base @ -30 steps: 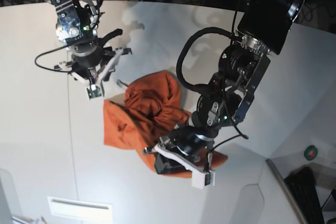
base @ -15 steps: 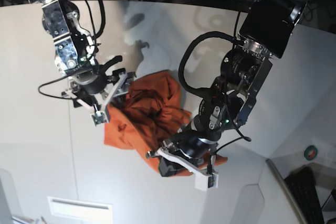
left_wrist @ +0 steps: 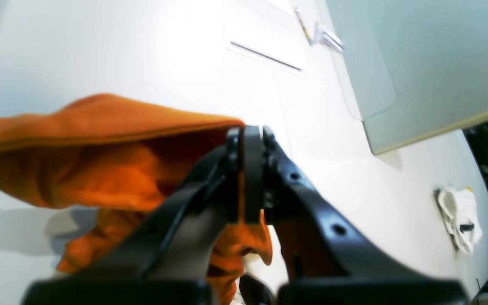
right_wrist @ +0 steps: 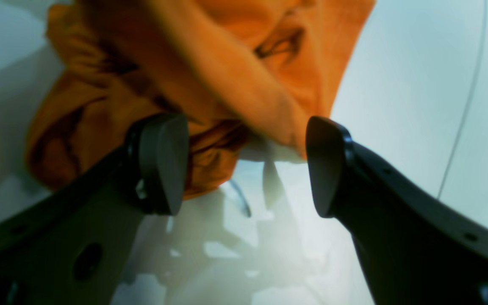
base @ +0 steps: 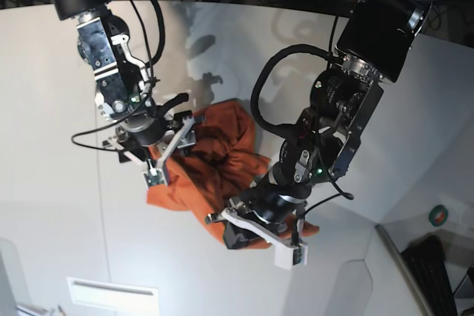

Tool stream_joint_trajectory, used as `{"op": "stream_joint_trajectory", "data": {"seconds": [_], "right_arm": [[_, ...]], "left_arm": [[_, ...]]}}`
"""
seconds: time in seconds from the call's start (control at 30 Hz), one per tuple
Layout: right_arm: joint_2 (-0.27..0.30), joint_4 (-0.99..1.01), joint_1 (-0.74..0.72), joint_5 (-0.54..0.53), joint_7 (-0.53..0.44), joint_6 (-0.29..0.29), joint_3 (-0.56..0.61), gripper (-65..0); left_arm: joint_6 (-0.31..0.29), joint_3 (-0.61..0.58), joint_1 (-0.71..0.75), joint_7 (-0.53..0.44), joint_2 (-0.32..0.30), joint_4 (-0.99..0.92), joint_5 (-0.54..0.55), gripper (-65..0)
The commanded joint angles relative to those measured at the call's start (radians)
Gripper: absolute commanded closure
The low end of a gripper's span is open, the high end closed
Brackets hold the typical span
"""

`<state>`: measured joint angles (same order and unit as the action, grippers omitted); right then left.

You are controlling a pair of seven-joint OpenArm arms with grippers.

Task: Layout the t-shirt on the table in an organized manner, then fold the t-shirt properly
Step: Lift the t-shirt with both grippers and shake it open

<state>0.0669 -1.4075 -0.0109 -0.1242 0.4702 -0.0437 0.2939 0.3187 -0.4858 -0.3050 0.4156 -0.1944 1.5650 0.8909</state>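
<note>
The table (base: 59,205) is a broad, smooth white surface with a thin dark seam; bare room lies all around the cloth. The t-shirt (base: 215,160), soft crumpled orange fabric, lies bunched near the middle between both arms. The left gripper (left_wrist: 246,178) has its jaws pressed together, pinching an edge of the t-shirt and lifting it. The right gripper (right_wrist: 244,165) stands spread wide, its dark rounded pads straddling a fold at the opposite side, nothing held.
</note>
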Motion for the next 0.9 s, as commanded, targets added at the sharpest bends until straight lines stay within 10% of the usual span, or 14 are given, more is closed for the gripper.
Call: {"op": "stream_joint_trajectory", "data": {"seconds": [0.0,0.27,0.47,0.87], "right_arm": [[0.000,0.001,-0.024,0.001,-0.029,-0.002,-0.003,-41.0],[-0.002,0.037,-0.053,0.001,-0.031,0.001,-0.003,-38.7],[0.001,0.049,-0.091,-0.004,-0.031,0.005,-0.003,0.0],[0.159,-0.065,-0.139,0.001,-0.023,0.005,-0.003,0.0]], "left_arm": [[-0.011,0.006,-0.027,-0.022,0.002,0.021,0.003,0.0],[-0.011,0.006,-0.027,-0.022,0.002,0.019,0.003,0.0],[-0.011,0.006,-0.027,-0.022,0.002,0.019,0.003,0.0],[-0.013,-0.003,-0.233,-0.022,0.037,-0.140,0.001,0.0]]}}
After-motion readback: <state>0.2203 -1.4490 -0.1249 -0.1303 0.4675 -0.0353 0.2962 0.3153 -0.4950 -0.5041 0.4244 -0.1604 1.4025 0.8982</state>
